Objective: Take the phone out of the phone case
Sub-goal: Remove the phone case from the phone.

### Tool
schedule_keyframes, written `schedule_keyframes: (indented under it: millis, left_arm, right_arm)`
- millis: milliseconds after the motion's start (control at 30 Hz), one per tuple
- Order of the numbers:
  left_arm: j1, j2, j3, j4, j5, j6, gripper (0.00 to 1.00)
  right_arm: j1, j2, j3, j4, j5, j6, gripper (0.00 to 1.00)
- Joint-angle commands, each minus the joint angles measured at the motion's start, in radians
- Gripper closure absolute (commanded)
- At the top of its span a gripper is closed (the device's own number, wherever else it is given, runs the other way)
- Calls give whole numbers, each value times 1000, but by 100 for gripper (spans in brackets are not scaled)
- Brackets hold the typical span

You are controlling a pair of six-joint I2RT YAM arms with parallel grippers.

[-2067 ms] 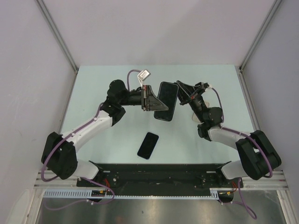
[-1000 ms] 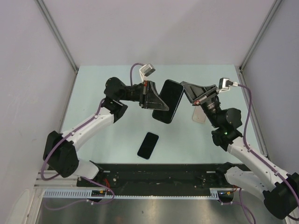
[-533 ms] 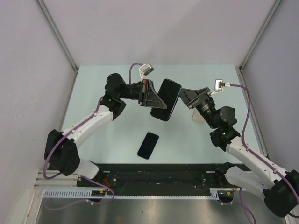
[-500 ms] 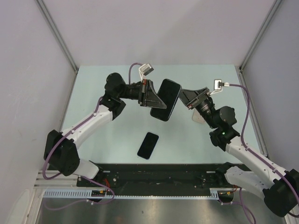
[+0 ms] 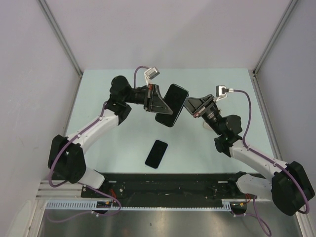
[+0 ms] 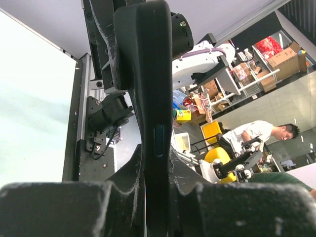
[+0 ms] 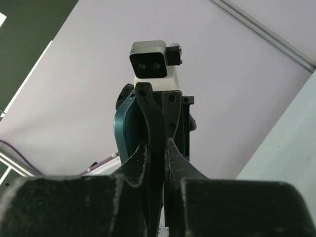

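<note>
Your black phone case (image 5: 171, 104) hangs tilted in the air; a black phone (image 5: 156, 153) lies flat below it.

Robotics lab or workshop, probably: pale green tabletop (image 5: 94, 86) walled by plain grey panels (image 5: 163, 29) on aluminium posts (image 5: 60, 35); in the left wrist view, stacked brown cardboard boxes (image 6: 285, 55) at two o'clock, white-shirted man (image 6: 254, 132) among yellow equipment (image 6: 213, 131) at four o'clock.

Matt black phone case (image 6: 148, 98), smooth matt pale table (image 5: 98, 94)
</note>
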Motion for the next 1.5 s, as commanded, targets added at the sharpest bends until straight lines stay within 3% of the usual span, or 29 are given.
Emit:
schedule_keyframes:
  millis: [0, 100, 167, 233, 333, 400, 533, 633, 800, 833, 967, 1167, 1467]
  left_arm:
    - [-35, -15, 40, 208, -269, 9, 100]
    - [-15, 4, 1, 194, -283, 18, 99]
    - [-6, 30, -16, 193, -281, 18, 89]
    - [8, 54, -42, 188, -280, 21, 86]
    - [25, 111, -69, 167, -281, 59, 70]
    - [34, 163, -97, 202, -277, 58, 64]
    - [39, 225, -118, 190, -276, 93, 38]
    - [40, 235, -120, 95, -296, 179, 24]
    - [48, 211, -76, -224, -420, 404, 0]
    - [49, 199, -60, -349, -457, 441, 0]
    - [52, 171, -22, -448, -597, 513, 0]
    - [52, 157, 30, -623, -735, 544, 0]
    - [54, 93, 23, -807, -891, 570, 0]
  right_arm:
    - [77, 102, -98, -248, -295, -58, 100]
    - [71, 89, -117, -290, -202, -44, 100]
    - [62, 89, -130, -294, -148, -24, 100]
    - [54, 101, -137, -302, -113, 4, 100]
    - [30, 161, -137, -304, -119, 21, 100]
    - [24, 216, -139, -313, -130, 16, 100]
    - [24, 279, -148, -311, -131, 15, 100]
    - [10, 274, -159, -333, -102, 7, 100]
    - [-56, 167, -150, -554, -19, -62, 100]
    - [-65, 129, -136, -608, -5, -82, 100]
    - [-67, 93, 58, -1034, 164, -269, 100]
    - [-30, 220, 313, -1401, 335, -415, 100]
    - [42, 529, 539, -1655, 466, -573, 100]
